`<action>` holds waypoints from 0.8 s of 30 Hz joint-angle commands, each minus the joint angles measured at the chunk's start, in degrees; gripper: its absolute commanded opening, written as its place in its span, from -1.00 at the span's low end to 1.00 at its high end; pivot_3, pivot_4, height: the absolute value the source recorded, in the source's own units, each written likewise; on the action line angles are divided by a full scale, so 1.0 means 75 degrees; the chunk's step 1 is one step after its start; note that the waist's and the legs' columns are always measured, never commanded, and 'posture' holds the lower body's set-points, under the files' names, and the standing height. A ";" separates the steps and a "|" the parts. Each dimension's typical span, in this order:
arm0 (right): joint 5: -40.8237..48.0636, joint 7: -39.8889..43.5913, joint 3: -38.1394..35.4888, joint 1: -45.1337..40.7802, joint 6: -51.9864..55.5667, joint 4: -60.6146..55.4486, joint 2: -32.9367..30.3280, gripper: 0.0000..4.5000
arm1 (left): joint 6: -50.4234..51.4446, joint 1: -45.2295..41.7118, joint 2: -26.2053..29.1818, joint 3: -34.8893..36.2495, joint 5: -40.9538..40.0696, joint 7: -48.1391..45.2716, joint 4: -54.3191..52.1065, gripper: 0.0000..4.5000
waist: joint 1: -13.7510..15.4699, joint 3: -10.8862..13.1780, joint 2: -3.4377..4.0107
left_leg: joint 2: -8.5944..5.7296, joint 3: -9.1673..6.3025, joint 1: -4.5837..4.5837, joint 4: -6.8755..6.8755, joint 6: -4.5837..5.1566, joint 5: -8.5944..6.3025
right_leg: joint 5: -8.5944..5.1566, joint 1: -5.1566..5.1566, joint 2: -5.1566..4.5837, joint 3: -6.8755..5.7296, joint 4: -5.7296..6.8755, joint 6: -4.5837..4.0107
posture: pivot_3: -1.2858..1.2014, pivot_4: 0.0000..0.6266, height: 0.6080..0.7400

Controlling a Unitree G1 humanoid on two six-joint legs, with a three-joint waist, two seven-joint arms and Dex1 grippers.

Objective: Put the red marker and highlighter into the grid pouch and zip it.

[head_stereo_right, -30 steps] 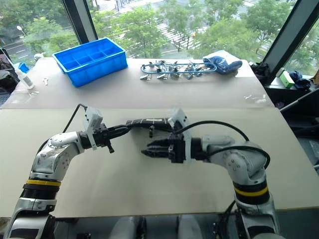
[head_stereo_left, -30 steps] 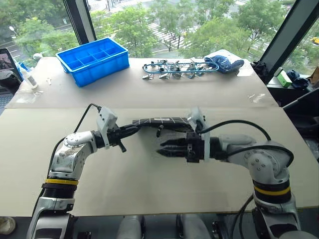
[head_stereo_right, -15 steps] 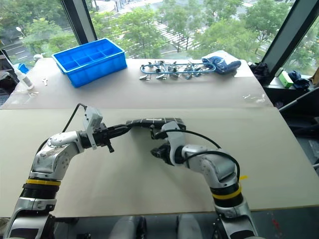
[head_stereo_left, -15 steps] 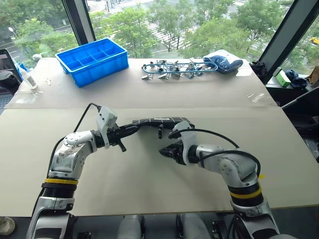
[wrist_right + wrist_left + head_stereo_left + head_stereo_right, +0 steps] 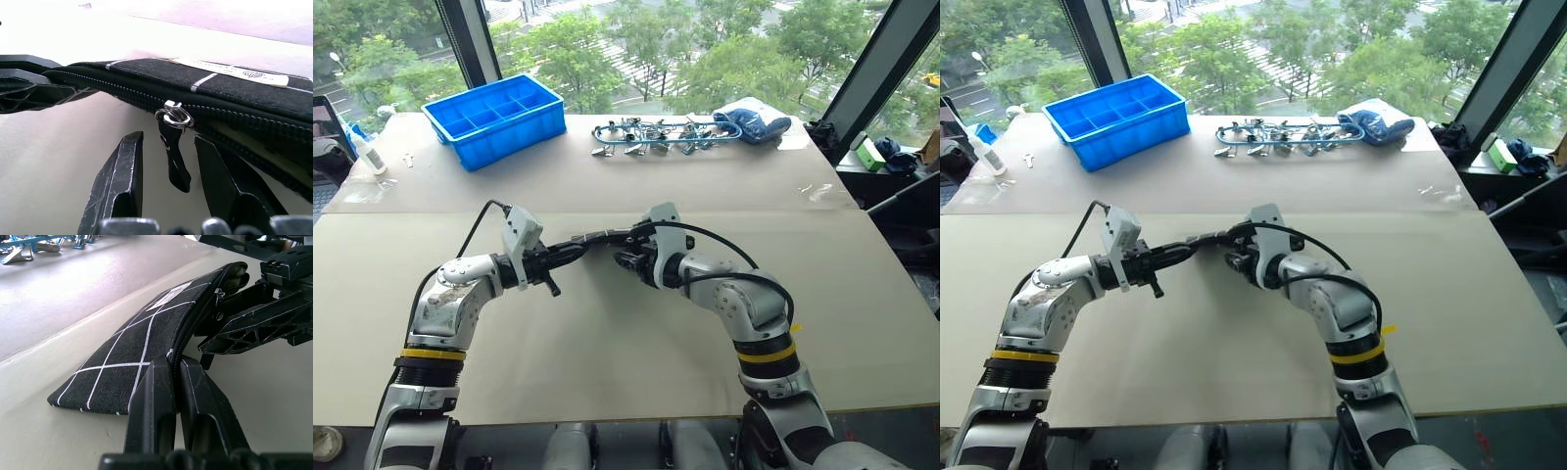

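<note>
The right gripper [image 5: 166, 196] stands half open, its fingers [image 5: 120, 181] on either side of the hanging pull strap [image 5: 175, 161], not yet touching it. The strap hangs from the pouch [image 5: 146, 340], whose long axis runs 9 to 3 o'clock across the table [image 5: 607, 343]. At 9 o'clock the left gripper [image 5: 173, 382] is clamped on the pouch's end. The pouch's 3 o'clock end looks still unzipped.

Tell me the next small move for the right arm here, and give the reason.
Probably close the right gripper on the zipper pull strap: its jaws stand open with the strap hanging between them, untouched. The left gripper is shut on the grid pouch at its zipper edge, holding it off the table.
</note>
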 commanded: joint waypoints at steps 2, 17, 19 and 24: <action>-0.0023 0.0011 -0.0200 -0.0174 -0.0158 -0.0144 0.0067 -0.16 | -0.0180 -0.0185 0.0033 0.0144 -0.0009 -0.0040 -0.0086 -1.00 | 0.0000 0.0000 0.0000 | 0.0000 0.0000 0.0000 0.0000 0.0000 0.0000 | 0.0000 0.0000 0.0000 0.0000 0.0000 0.0000 | 0.03 -0.52 1.00; -0.0236 0.0145 -0.0357 -0.0066 -0.0593 -0.0274 -0.0204 -0.99 | -0.0210 -0.0196 0.0018 0.0160 0.0048 -0.0016 -0.0075 -1.00 | -0.0002 0.0000 0.0000 | -0.0001 0.0001 0.0000 -0.0001 0.0000 0.0000 | 0.0000 0.0000 -0.0001 0.0000 -0.0001 0.0000 | 0.03 -0.52 1.00; -0.0148 0.0305 -0.0418 0.0040 -0.0579 -0.0499 -0.0404 -0.99 | -0.0210 -0.0210 0.0015 0.0158 0.0048 -0.0022 -0.0060 -1.00 | 0.0004 0.0000 0.0000 | -0.0001 0.0001 -0.0001 -0.0001 0.0000 0.0000 | 0.0000 0.0000 -0.0001 0.0000 -0.0001 0.0000 | 0.03 -0.52 1.00; -0.0054 0.0763 -0.0800 0.0384 -0.0492 -0.0857 -0.1344 -0.99 | -0.0202 -0.0230 0.0020 0.0142 0.0056 -0.0072 -0.0041 -1.00 | 0.0016 0.0000 0.0000 | -0.0003 0.0001 -0.0002 -0.0001 0.0001 -0.0001 | 0.0000 0.0002 -0.0003 0.0000 -0.0003 0.0000 | 0.03 -0.52 1.00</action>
